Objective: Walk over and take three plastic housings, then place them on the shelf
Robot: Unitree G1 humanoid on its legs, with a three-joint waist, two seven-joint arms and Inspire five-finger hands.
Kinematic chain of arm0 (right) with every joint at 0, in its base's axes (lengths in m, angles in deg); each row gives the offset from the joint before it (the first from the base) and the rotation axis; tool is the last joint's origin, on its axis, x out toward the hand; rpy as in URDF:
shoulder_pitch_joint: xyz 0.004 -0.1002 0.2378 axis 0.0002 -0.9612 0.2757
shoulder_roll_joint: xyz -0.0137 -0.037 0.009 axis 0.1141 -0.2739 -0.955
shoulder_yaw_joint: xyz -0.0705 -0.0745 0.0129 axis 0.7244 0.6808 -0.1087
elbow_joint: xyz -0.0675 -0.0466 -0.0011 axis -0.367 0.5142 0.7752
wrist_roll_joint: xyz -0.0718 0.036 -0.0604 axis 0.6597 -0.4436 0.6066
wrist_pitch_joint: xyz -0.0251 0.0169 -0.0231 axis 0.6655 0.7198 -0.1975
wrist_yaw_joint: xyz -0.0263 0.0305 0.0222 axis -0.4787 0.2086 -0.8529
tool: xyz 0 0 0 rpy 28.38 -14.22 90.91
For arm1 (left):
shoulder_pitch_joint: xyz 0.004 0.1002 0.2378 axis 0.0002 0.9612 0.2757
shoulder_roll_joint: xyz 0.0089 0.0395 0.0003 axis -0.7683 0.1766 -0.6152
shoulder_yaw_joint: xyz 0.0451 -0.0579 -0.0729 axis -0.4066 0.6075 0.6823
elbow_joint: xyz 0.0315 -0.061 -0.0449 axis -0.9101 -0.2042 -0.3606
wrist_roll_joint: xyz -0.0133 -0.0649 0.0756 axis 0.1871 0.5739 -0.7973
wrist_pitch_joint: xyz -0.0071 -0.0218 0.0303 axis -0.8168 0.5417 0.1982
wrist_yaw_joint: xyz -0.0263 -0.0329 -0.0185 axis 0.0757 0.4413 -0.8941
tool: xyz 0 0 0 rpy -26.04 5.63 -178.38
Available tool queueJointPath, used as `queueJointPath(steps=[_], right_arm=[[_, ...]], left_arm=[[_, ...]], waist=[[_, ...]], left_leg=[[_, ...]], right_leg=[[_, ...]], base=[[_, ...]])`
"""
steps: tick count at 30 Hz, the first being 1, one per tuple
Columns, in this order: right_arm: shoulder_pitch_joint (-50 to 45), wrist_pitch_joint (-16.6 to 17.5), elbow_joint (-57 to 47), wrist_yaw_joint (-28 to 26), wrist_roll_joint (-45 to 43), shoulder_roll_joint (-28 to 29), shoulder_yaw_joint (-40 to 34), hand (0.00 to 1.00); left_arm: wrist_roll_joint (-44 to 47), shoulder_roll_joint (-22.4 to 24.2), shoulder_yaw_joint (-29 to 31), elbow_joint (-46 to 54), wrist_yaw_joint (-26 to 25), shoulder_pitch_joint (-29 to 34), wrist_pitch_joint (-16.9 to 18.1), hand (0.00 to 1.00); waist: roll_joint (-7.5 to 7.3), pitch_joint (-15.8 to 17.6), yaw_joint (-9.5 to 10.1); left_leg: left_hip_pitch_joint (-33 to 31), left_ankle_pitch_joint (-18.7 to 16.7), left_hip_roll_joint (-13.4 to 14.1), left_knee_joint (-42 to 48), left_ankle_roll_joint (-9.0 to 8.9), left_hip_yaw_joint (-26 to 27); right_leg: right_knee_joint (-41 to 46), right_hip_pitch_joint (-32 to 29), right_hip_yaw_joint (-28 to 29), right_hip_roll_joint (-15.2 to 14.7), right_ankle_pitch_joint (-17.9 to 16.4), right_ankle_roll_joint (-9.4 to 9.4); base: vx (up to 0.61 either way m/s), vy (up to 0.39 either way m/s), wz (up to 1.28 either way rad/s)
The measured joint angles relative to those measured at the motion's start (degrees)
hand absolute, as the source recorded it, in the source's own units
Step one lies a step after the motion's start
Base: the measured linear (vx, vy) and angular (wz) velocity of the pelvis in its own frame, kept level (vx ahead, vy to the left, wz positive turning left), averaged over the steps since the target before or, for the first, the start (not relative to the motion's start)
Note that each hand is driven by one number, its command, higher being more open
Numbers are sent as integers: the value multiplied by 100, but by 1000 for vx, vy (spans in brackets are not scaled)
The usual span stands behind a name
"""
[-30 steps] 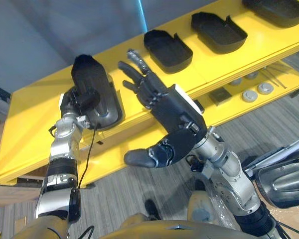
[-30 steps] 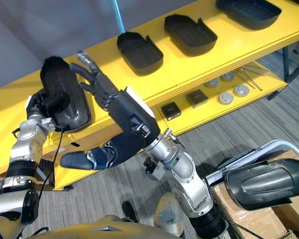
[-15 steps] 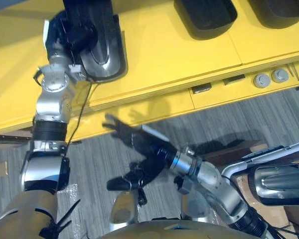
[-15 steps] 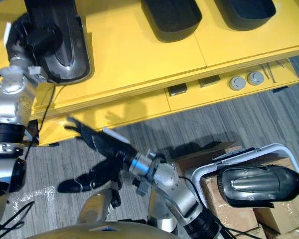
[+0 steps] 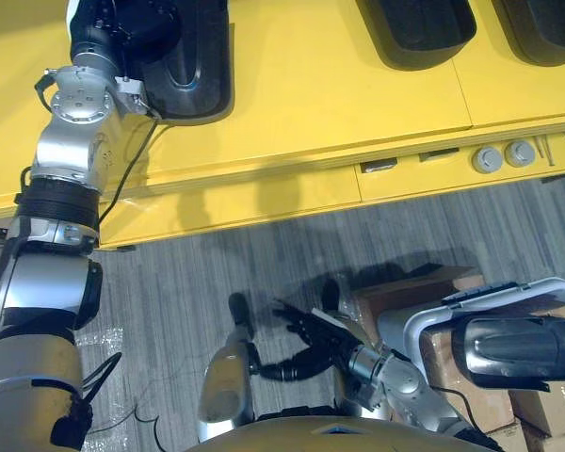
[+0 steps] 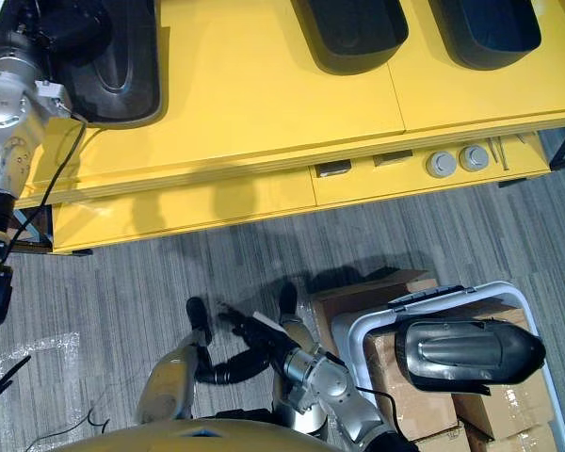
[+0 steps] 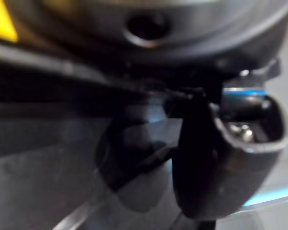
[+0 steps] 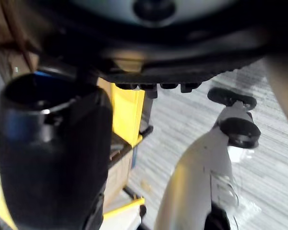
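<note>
Carpet, grey and striped (image 5: 188, 273), covers the floor close by. Low over it hangs the robot's right hand (image 5: 318, 341), with its fingers spread wide and nothing in them.

Just to the right of that hand, on the near right, there is a bin with a white rim (image 5: 431, 322). A shiny black plastic housing with a long rounded shape (image 5: 513, 347) lies on top of it. Brown cardboard boxes (image 6: 372, 294) show in and beside the bin.

Farther off, past the bare carpet, stands a long yellow shelf unit (image 5: 311, 104). Its low yellow ledge (image 5: 264, 193) runs along the front. On the right part of the ledge sit two round grey discs (image 5: 488, 158), side by side. A small flat dark square piece (image 5: 379, 167) lies a little to the left of them.

The wide yellow top is the farthest part. At its far left lies another black plastic housing with a raised rim (image 5: 200, 66), flat on the yellow top. The robot's left arm reaches up along the left side, and the left hand (image 5: 122, 26) is right on this housing's left edge. I cannot tell how its fingers are set, because they are hidden against the dark plastic.

Two more open black plastic shells (image 5: 416, 30) rest on the far right of the top, well apart from the left hand.
</note>
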Motion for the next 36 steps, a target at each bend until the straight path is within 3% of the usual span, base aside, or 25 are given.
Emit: queueJointPath(steps=[3, 14, 15, 26, 36], right_arm=[[213, 189, 539, 407, 286, 253, -198, 100], [792, 42, 1590, 756, 398, 706, -908, 100], [837, 41, 1669, 767, 399, 710, -945, 100], [864, -91, 1983, 1034, 416, 708, -1399, 100], [543, -165, 1923, 1156, 351, 657, -1676, 100]], left_arm=[[-1, -71, -53, -64, 42, -110, -119, 0], [-34, -95, -57, -114, 77, -421, -397, 0], [-34, -96, -56, -118, 77, -466, -444, 100], [-268, -154, -166, -171, 262, -519, -596, 100], [-1366, -133, 122, -180, 294, -16, -1239, 100]], waist=[[-44, 23, 8], [-197, 103, 40], [-210, 110, 42], [-311, 160, 37], [-333, 138, -24]], left_leg=[[9, 86, 10, -106, -16, -60], [-2, 89, 6, -117, -12, -23], [-8, 89, 9, -117, -12, -10], [255, 81, 19, -204, -16, 59], [1177, -96, 63, -387, -71, 483]], right_leg=[[4, -2, -32, 22, 4, -2], [-128, 8, 30, 50, 116, 29], [-180, 18, 43, 60, 148, 31], [-381, 295, 97, 100, 204, 55], [-686, 1037, 394, 205, 229, 92]], base=[[-5, -16, 10], [8, 3, -2], [6, 10, -5], [11, 5, -3], [32, 17, -21]])
